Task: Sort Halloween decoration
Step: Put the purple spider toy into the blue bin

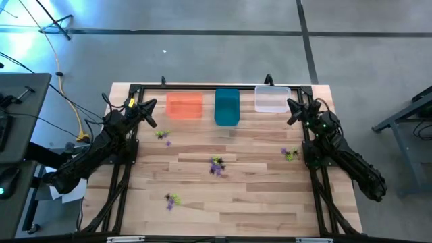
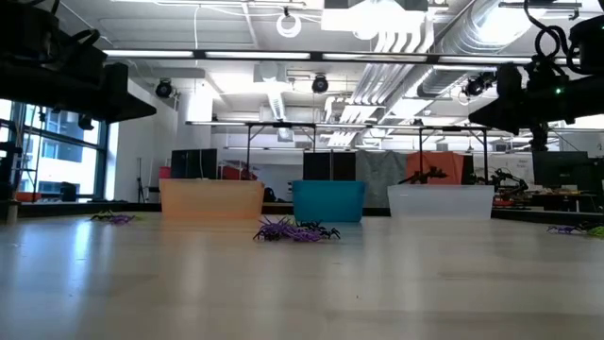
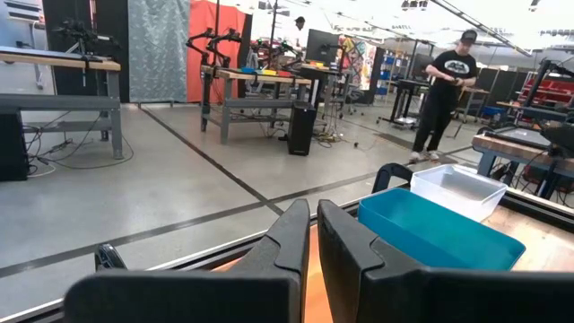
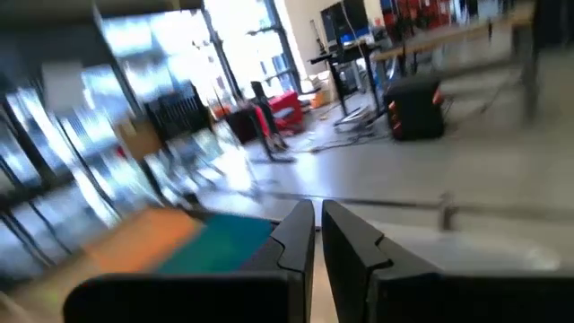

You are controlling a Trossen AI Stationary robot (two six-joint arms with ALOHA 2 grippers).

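Teal, the middle bin (image 1: 227, 106) makes a handy landmark: an orange bin (image 1: 184, 106) stands just beside it on the left arm's side and a clear bin (image 1: 273, 99) on the right arm's side, all three lined up along the far edge of the bench (image 1: 256, 202), probably so each can take one colour of trinket. The trinkets are not yet sorted; they lie in four loose clumps on the open wood, nearer than the teal bin: one mixed purple and black clump (image 1: 217, 166) straight out in front of it, one (image 1: 163, 137) near the orange bin, one (image 1: 290, 154) toward the right arm, and one (image 1: 172, 200) well off toward the near edge. The left tool (image 1: 150, 113) hovers just beyond the orange bin's outer side, its fingers pressed narrow with nothing between them; the right tool (image 1: 293, 113) hangs beside the clear bin, likewise closed and empty. Both look parked clear of the clumps, ready to start. Pale wood planks in a black frame form the bench top. Beyond it lies a workshop with grey concrete floor, steel work tables, monitors and ceiling ducts, and a person (image 3: 444, 94) in dark clothes stands far off.
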